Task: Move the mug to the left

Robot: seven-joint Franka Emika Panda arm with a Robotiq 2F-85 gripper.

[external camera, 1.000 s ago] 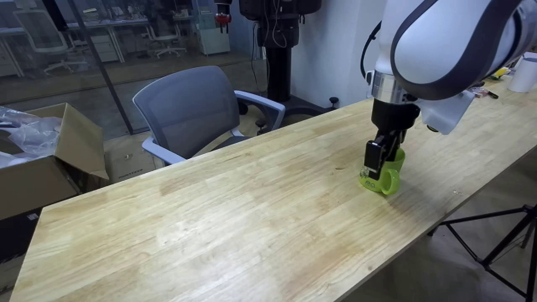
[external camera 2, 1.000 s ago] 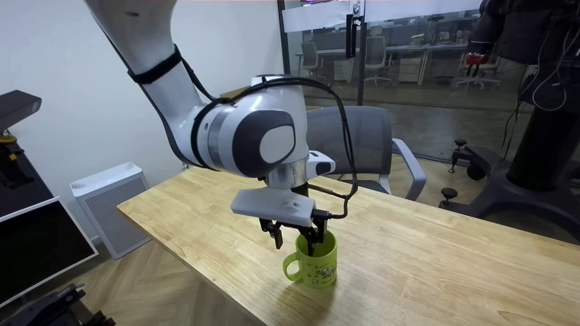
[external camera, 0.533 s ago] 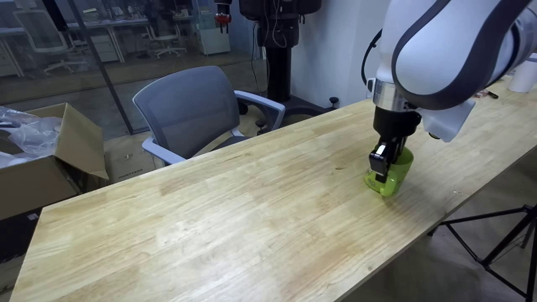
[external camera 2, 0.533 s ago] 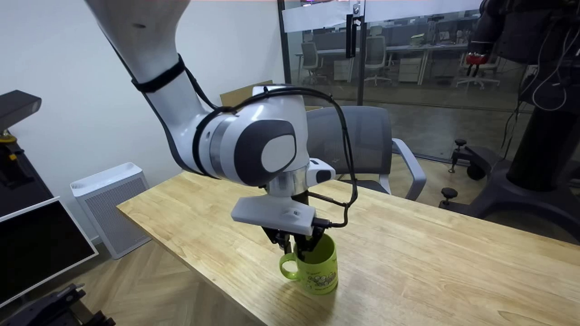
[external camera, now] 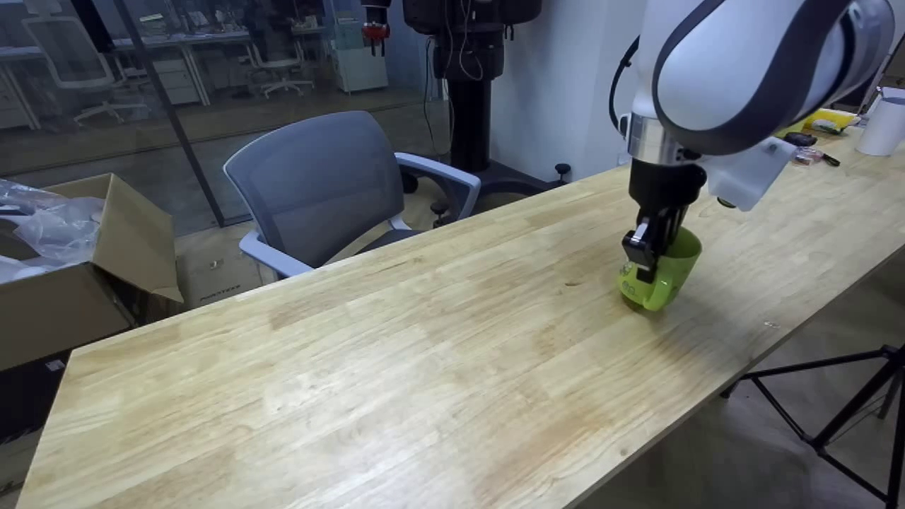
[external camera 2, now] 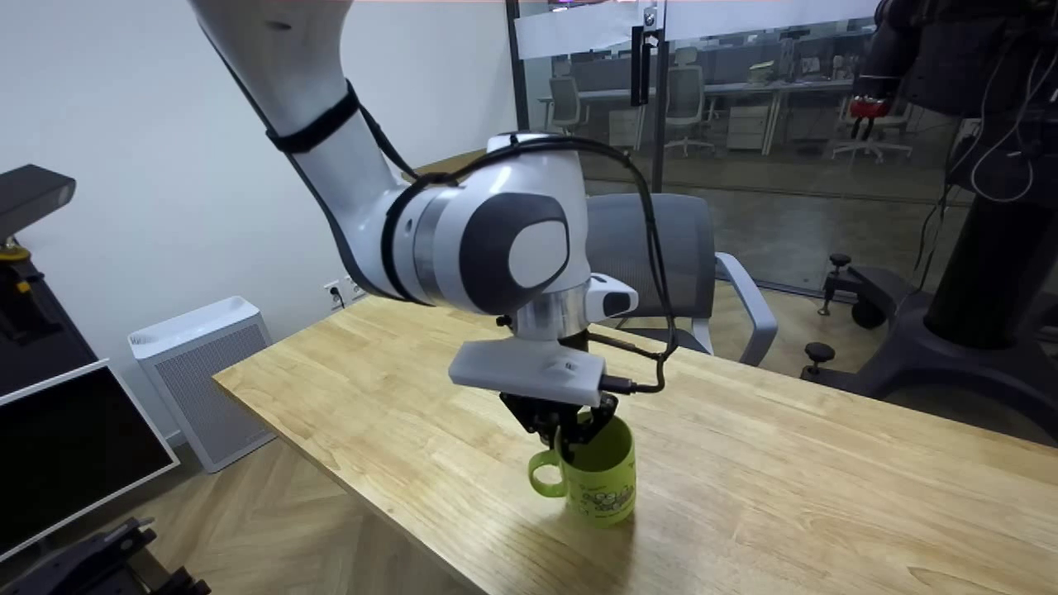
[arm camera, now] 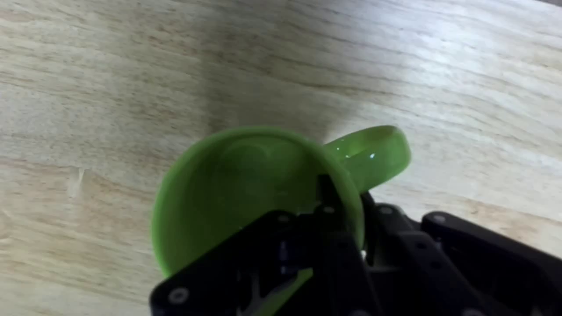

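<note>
The claw (arm camera: 349, 199) is clamped on the lime-green mug (external camera 2: 599, 479), one finger (arm camera: 328, 195) inside the wall and the other outside it, at about three o'clock of the rim in the wrist view. The handle (arm camera: 380, 163) points to two o'clock there, just beside the grip; in an exterior view it points to nine o'clock, and dark printing (external camera 2: 609, 500) shows on the side. The mug is over the desk (external camera: 424, 353), its mouth facing up and leaning a little; whether its base touches the wood I cannot tell. From the mug, in an exterior view, a white cylinder (external camera: 882, 127) stands on the desk at two o'clock, a grey chair (external camera: 318, 191) between nine and ten, a cardboard box (external camera: 138, 237) at nine.
</note>
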